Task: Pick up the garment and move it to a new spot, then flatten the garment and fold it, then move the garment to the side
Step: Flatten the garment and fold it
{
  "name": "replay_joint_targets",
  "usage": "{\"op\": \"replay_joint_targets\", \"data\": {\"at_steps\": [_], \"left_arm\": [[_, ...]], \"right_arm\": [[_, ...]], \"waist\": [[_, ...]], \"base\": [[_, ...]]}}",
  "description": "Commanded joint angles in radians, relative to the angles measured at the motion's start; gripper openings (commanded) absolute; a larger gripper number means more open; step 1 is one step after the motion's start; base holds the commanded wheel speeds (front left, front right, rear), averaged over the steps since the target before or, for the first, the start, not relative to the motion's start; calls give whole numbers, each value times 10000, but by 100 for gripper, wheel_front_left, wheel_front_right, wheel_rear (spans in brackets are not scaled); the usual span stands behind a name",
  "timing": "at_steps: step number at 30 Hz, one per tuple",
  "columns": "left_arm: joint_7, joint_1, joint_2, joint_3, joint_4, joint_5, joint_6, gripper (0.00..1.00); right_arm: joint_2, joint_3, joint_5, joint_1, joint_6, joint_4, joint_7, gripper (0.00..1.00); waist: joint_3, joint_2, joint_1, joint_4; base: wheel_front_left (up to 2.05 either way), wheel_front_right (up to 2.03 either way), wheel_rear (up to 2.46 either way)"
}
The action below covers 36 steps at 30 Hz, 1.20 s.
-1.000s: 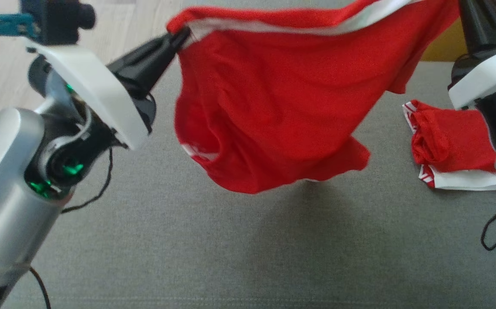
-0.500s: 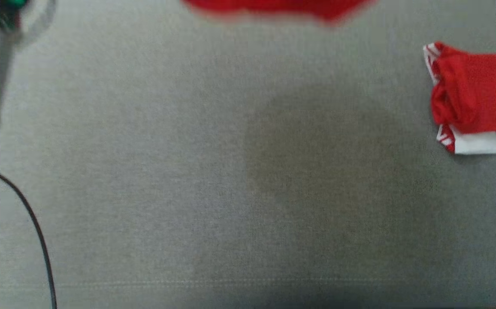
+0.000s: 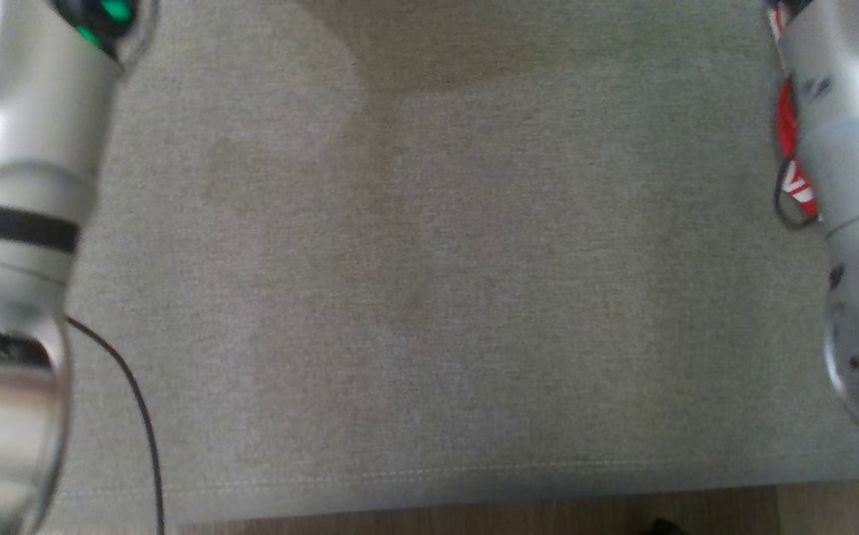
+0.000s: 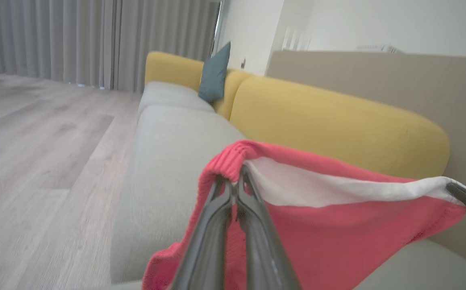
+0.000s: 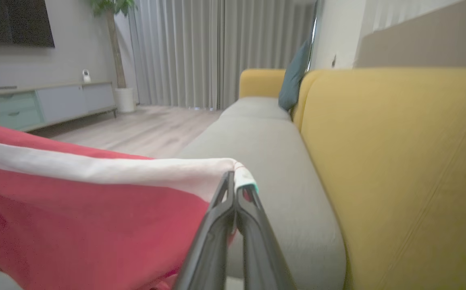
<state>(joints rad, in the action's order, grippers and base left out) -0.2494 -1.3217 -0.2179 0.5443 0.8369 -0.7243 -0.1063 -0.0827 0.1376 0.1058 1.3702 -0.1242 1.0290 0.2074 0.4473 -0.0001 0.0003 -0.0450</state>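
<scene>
Left pincer [image 4: 235, 187] and right pincer [image 5: 234, 189] clenched on red garment [image 4: 338, 233], grey seat [image 3: 429, 297] below, yellow backrest [image 5: 398, 161] behind, teal cushion [image 4: 215, 76] beyond

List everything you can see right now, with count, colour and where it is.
garment: one, red with white band, held up above the seat
second garment: one, red and white, on seat, partly behind right forearm
sofa: one, grey seat, yellow back
cushion: one, teal, against the back
curtains: one run, grey, far wall
cable: one, black, beside left forearm
left gripper: one, dark, jaws shut on garment's red ribbed corner
right gripper: one, dark, jaws shut on its white band
</scene>
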Motion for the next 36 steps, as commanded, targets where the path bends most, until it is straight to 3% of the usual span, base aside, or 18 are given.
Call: {"op": "replay_joint_targets", "data": {"at_steps": [1,10,16,21,25,36], "left_arm": [[-105,15,-274,-71,-107,152,-88,0],[-121,2455,-157,-73,-809,803,-235,0],[-122,4419,-399,967,-1474,1085,-240,0],[-123,5594,-771,1979,-2012,1244,-242,0],[-123,6565,-1064,2629,-2480,1057,-242,0],[401,8075,-1414,3755,-3844,882,-212,0]], "right_arm": [[299,333,167,-105,-65,-29,139,0],[288,2037,1129,-1243,-65,933,-104,0],[-417,3741,2212,-2470,-65,774,-927,0],[-1364,5075,3372,-3463,-65,-27,-1820,0],[-2538,6140,4582,-4391,-65,-1096,-2837,0],[-5105,7313,6503,-6154,-65,-3423,-4700,0]], "waist": [[77,1,-3,119],[-596,1,-3,337],[-1478,1,-3,434],[-2132,1,-3,418],[-2699,1,-3,446],[-3735,1,-3,546]], "base": [[0,0,0],[0,0,0],[0,0,0],[0,0,0],[0,0,0],[0,0,0]]}}
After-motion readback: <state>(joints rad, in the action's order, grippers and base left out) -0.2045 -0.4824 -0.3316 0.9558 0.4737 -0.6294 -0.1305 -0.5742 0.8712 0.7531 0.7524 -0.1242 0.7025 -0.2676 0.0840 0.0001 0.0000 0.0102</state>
